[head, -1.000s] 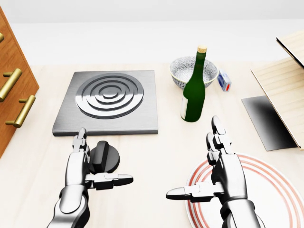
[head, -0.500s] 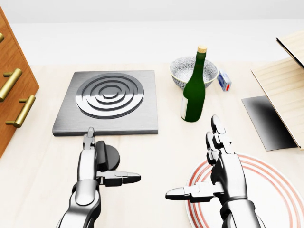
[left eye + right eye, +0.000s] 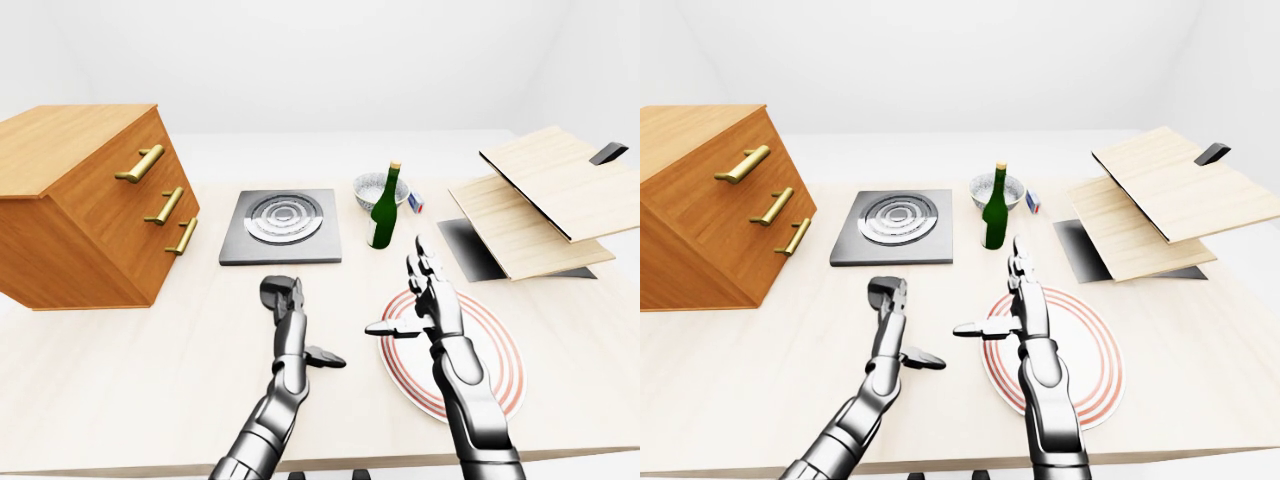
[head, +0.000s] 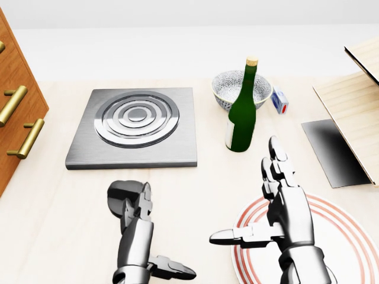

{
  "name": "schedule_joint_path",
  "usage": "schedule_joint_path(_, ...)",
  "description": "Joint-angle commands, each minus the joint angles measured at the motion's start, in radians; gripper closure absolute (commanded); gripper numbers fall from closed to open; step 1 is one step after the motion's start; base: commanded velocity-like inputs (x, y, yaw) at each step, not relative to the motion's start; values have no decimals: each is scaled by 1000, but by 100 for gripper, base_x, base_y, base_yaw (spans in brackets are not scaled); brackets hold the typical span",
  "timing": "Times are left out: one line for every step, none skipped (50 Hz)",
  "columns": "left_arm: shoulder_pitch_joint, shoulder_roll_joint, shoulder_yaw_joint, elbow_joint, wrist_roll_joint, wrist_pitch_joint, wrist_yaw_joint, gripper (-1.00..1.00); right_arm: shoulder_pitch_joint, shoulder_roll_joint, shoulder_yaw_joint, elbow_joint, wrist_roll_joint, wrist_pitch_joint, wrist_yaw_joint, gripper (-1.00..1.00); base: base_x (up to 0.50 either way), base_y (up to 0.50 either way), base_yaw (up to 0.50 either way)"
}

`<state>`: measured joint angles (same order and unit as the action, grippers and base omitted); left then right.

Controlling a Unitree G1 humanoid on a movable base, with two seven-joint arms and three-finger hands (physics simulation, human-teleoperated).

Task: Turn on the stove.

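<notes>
**Q:** Describing from nearest, where are the hands?

**A:** Left hand (image 4: 137, 236) reaches up the head view, fingers (image 4: 135, 208) spread and closed on nothing, tips touching or overlapping the dark round knob (image 4: 121, 195). Right hand (image 4: 284, 210) hovers open over the red-ringed plate (image 4: 349, 236), thumb out sideways.

**Q:** How would the knob handle?

**A:** Probably rigid and smooth; pinch its raised ridge and twist. Beyond the fingertips lies the stove (image 4: 133, 127), apart from the knob.
</notes>
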<state>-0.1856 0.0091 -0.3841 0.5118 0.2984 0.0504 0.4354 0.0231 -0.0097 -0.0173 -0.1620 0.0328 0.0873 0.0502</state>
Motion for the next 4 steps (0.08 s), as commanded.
schedule_joint_path(70, -358, -142, 50, -6, 10, -25, -100, 1, -1, -4, -29, 3, 0, -1, -100, 0, 0, 0)
schedule_joint_path(53, -358, -132, 64, -7, 11, -38, -100, 1, -1, -3, -34, 3, 0, 0, -100, 0, 0, 0)
schedule_joint_path(43, -358, -128, 75, 0, 11, -49, -100, 1, 0, -3, -33, 3, 0, -1, -100, 0, 0, 0)
schedule_joint_path(30, -358, -117, 84, 1, 17, -57, -100, 1, -1, -4, -30, 4, 0, 1, -100, 0, 0, 0)
